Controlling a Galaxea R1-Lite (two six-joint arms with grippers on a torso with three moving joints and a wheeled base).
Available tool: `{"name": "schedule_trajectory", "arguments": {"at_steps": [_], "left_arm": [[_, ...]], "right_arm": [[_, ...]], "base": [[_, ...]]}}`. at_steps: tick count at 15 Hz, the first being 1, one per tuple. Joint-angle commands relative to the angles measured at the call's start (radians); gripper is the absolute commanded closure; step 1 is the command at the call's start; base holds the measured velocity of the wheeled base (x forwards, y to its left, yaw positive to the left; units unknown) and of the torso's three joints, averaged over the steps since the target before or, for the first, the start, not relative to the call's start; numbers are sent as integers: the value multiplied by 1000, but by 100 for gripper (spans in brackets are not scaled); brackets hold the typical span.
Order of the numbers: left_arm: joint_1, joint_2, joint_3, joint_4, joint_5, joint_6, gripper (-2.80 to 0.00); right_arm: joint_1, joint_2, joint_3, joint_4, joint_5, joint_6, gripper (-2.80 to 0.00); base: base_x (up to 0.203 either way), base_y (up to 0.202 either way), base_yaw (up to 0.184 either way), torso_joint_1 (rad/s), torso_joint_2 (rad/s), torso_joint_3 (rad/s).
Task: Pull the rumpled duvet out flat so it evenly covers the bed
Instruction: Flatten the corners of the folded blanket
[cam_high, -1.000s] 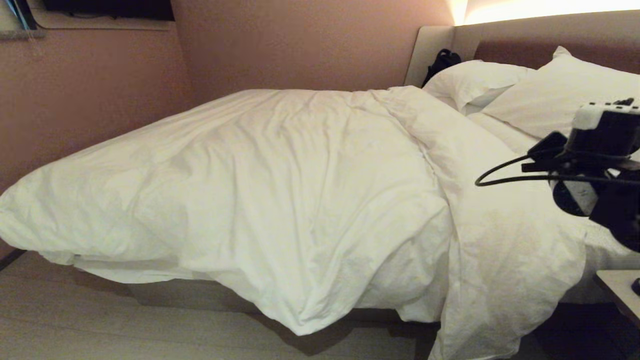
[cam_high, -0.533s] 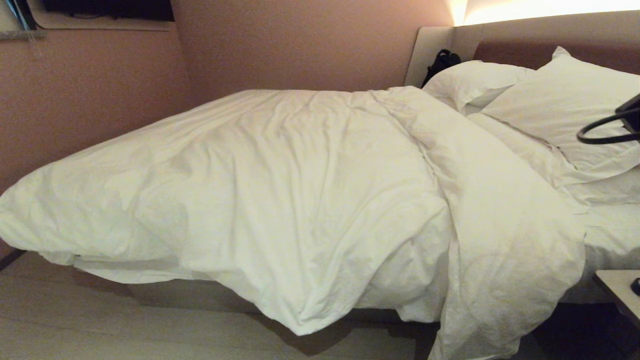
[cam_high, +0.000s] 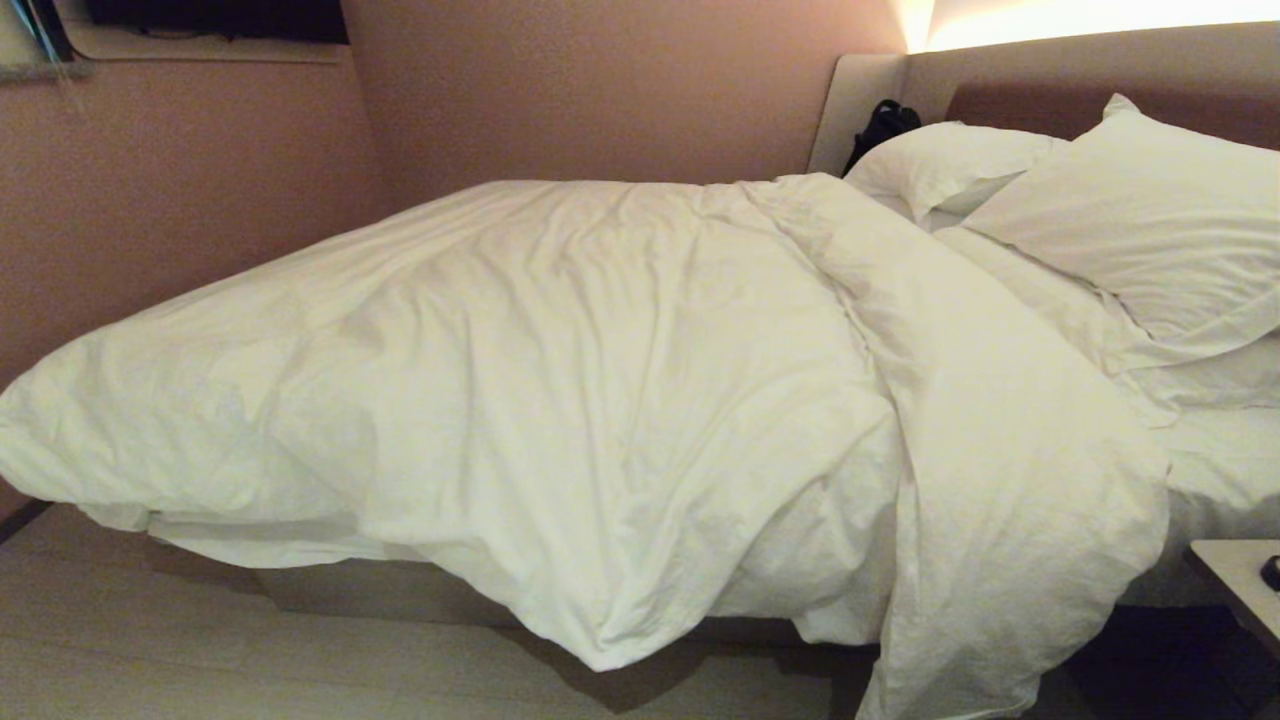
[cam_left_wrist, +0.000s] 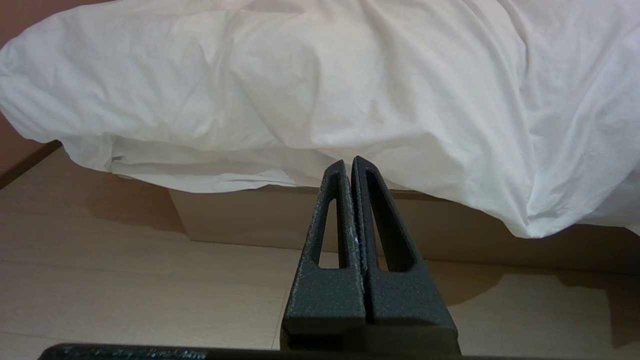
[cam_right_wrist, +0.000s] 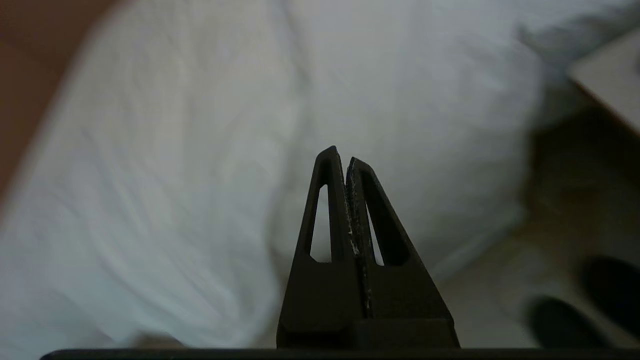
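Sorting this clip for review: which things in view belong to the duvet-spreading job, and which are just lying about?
Part of the job:
- duvet, bunched, one fold hanging over the near side
- bed
- left gripper, shut, held back from the bed
- right gripper, shut, empty, facing the duvet

Just lying about:
- two pillows at the headboard
- black bag
- bedside table

The duvet (cam_high: 600, 400) is matt, creased white cloth, puffy and soft-looking, as are the pillows (cam_high: 1130, 220). The bed (cam_high: 1010, 80) has a smooth padded headboard. The floor (cam_left_wrist: 125, 280) looks like pale matt wood. The left claw (cam_left_wrist: 348, 167) is rough, grainy black plastic.
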Motion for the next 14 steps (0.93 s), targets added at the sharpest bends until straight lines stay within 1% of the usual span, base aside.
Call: {"name": "schedule_trajectory", "arguments": {"at_steps": [1,4,6,8,10,12,14], "left_arm": [[0,0,0,0,0,1,0],[0,0,0,0,-1,1,0],[0,0,0,-1,0,1,0],[0,0,0,-1,0,1,0],[0,0,0,-1,0,1,0],[0,0,0,0,0,1,0],[0,0,0,-1,0,1,0]], "right_arm": [[-1,-71,14,223,-25,-174,0],[-5,-190,12,220,-97,-177,0],[-33,-252,15,218,-160,-199,0],[-87,-321,19,215,-169,-265,0],[-133,-407,44,195,-158,-368,0],[-156,-492,95,155,-150,-445,0],[-158,-567,162,111,-135,-495,0]], "base": [[0,0,0,0,0,0],[0,0,0,0,0,0],[0,0,0,0,0,0],[0,0,0,0,0,0],[0,0,0,0,0,0],[0,0,0,0,0,0],[0,0,0,0,0,0]]}}
